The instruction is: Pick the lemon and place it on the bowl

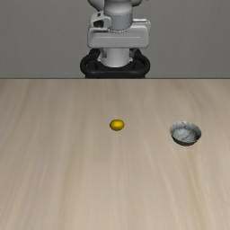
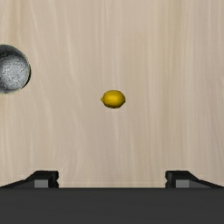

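One lemon is lying mid-table, well apart from the bowl toward the exterior view's right, while the gripper is hanging above, jaws wide and empty, so the approach seems to be starting, calling for a descent onto the fruit.

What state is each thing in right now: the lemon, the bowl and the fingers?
lemon: lying loose on the table, not grasped.
bowl: upright and empty, standing on the table apart from the lemon, to the exterior view's right of it.
fingers: open wide above the table, with nothing between them and touching nothing.
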